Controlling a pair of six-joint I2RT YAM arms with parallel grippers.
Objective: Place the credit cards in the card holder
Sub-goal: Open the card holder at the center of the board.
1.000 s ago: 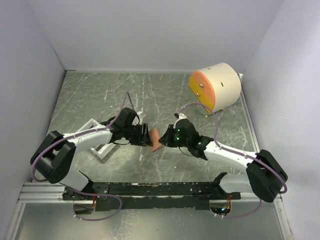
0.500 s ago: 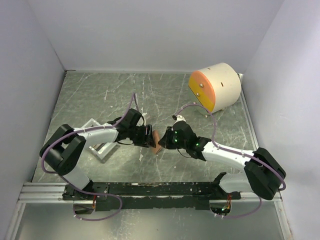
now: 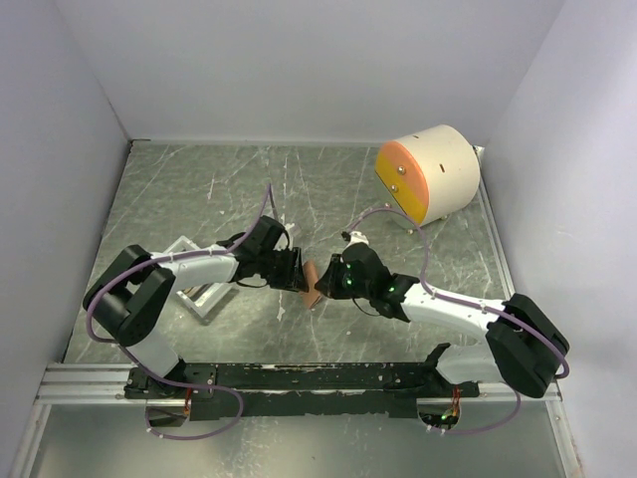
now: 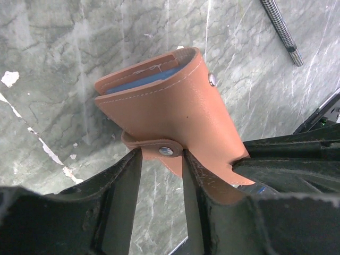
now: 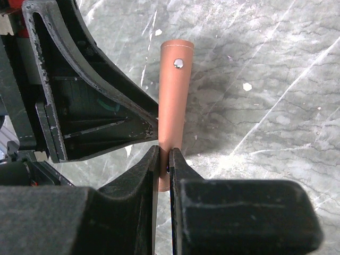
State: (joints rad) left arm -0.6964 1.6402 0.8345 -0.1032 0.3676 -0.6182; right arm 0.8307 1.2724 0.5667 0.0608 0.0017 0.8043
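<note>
The card holder (image 3: pixel 313 283) is a salmon leather wallet held above the table between both grippers. My right gripper (image 5: pixel 164 156) is shut on its lower edge; it stands edge-on in the right wrist view (image 5: pixel 174 95). In the left wrist view the card holder (image 4: pixel 175 111) shows a light blue card (image 4: pixel 139 81) tucked in its pocket. My left gripper (image 4: pixel 162 172) is open, with the snap strap (image 4: pixel 166 151) between its fingertips and touching both fingers. The holder's flap lies behind the left fingertips (image 4: pixel 212 186). The orange and darker cards are not in view.
A big cream cylinder with an orange face (image 3: pixel 428 174) stands at the back right. A white tray (image 3: pixel 204 299) lies partly under the left arm. A braided cable (image 4: pixel 279 26) crosses the marbled table. Grey walls close in three sides.
My left arm has moved down a little and is closing its gripper on the card holder. The right gripper has kept its hold and shifted slightly.
</note>
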